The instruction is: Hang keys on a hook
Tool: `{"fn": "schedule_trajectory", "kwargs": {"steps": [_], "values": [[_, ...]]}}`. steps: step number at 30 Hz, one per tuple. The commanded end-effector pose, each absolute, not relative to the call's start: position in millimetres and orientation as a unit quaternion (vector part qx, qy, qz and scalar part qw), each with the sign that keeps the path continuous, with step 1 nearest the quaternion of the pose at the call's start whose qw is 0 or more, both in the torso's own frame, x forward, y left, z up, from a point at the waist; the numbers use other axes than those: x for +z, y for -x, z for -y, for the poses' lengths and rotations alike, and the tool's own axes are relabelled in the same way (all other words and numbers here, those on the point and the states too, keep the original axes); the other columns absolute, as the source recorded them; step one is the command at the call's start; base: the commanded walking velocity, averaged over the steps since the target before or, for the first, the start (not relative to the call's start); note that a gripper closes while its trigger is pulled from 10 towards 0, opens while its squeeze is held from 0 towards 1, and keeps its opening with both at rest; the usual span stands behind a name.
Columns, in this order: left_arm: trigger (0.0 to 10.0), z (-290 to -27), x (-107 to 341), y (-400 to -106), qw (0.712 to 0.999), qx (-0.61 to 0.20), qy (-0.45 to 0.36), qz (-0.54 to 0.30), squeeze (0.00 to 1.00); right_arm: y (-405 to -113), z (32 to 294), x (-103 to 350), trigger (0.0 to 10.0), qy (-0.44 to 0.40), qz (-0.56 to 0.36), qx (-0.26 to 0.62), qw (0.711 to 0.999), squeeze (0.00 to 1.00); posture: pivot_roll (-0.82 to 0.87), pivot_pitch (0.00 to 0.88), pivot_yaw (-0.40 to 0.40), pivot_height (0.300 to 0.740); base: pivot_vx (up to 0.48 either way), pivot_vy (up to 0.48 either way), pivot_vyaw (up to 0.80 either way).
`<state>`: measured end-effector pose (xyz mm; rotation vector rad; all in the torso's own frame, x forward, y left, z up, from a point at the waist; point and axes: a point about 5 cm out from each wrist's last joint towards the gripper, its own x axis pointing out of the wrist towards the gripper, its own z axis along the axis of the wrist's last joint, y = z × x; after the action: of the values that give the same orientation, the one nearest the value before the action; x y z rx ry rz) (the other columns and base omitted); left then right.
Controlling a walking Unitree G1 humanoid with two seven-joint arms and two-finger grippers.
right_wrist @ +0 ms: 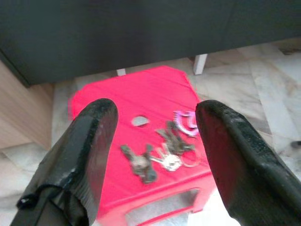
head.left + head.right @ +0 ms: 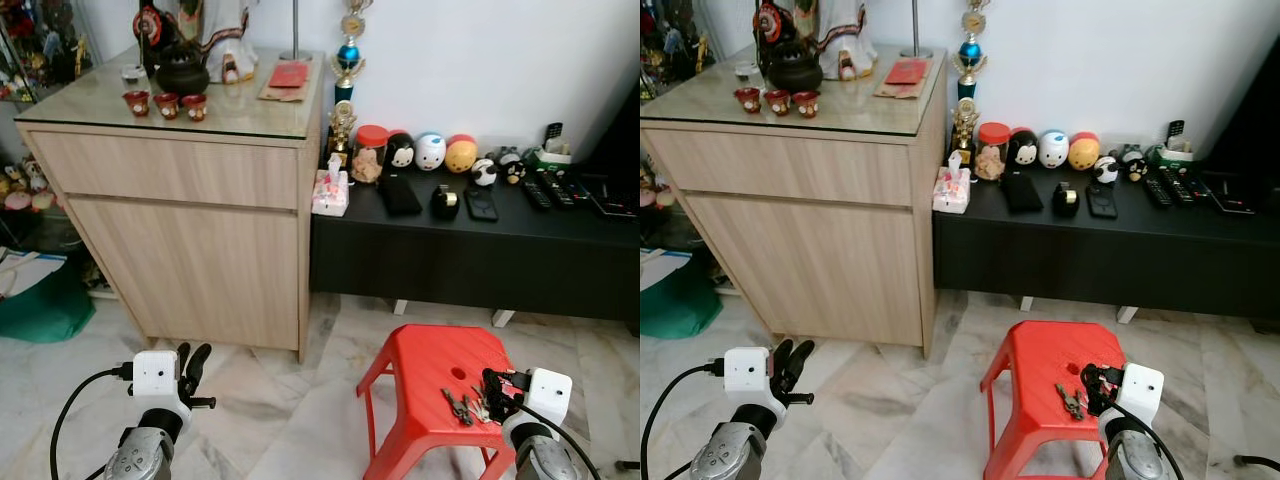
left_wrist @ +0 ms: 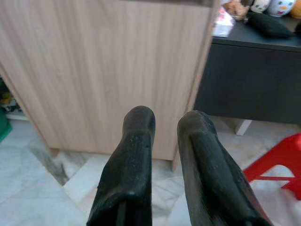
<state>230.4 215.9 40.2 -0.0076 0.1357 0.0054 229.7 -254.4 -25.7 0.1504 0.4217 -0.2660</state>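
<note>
1. Lying flat on the red stool (image 2: 432,372), the keys (image 1: 162,153) form a loose bunch on its seat, on the side nearest the robot and a little to the robot's right of the small hole in the seat's middle.
2. A pink ring-shaped piece (image 1: 185,123) rests on the stool at the far end of the bunch, touching the keys.
3. The right gripper (image 1: 155,155) hovers over the stool's near right corner with its two black fingers (image 1: 94,141) spread wide; in the right wrist view the keys lie between the two fingers, below them and not touched by either.
4. From the head camera, the right gripper's fingertips sit just beside the keys, at the stool's near edge.
5. The left gripper (image 2: 193,365) is held up well to the left of the stool, pointing toward the wooden cabinet (image 2: 190,215), with its fingers (image 3: 131,155) close together but a narrow gap left between them, holding nothing.
6. Behind the stool stands a low black bench (image 2: 470,255), which adjoins the cabinet's right side.
7. The stool stands on a pale marble floor (image 2: 290,410).
</note>
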Motion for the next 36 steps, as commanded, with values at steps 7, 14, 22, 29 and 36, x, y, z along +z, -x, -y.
{"fn": "schedule_trajectory", "kwargs": {"steps": [7, 14, 22, 29, 36], "values": [[10.0, -218, 40, -230, 0.997, 0.011, 0.004, -0.071, 0.00, -239, 256, -18, 10.0, -0.068, -0.196, -0.125, 0.970, 0.00, 0.02, 0.000, -0.063, 0.740, 0.000, -0.250, 0.00], [10.0, -218, 40, -230, 0.997, 0.010, 0.004, -0.071, 0.00, -251, 252, -8, 10.0, -0.073, -0.169, -0.114, 0.976, 0.00, 0.02, 0.000, -0.067, 0.740, 0.000, 0.000, 0.00], [10.0, -217, 40, -229, 0.997, 0.013, 0.007, -0.069, 0.00, -269, 241, 13, 10.0, -0.061, -0.114, -0.077, 0.989, 0.00, 0.02, 0.000, -0.075, 0.740, 0.000, 0.000, 0.00], [10.0, -215, 39, -225, 0.998, 0.012, 0.010, -0.065, 0.00, -274, 220, 31, 10.0, -0.033, -0.056, -0.004, 0.998, 0.00, 0.00, 0.000, -0.071, 0.740, 0.000, 0.000, 0.00], [10.0, -214, 43, -236, 0.998, 0.026, 0.016, -0.048, 0.00, -279, 206, 42, 10.0, -0.047, -0.040, 0.005, 0.998, 0.00, -0.04, 0.000, -0.065, 0.740, 0.000, 0.000, 0.00]]}}
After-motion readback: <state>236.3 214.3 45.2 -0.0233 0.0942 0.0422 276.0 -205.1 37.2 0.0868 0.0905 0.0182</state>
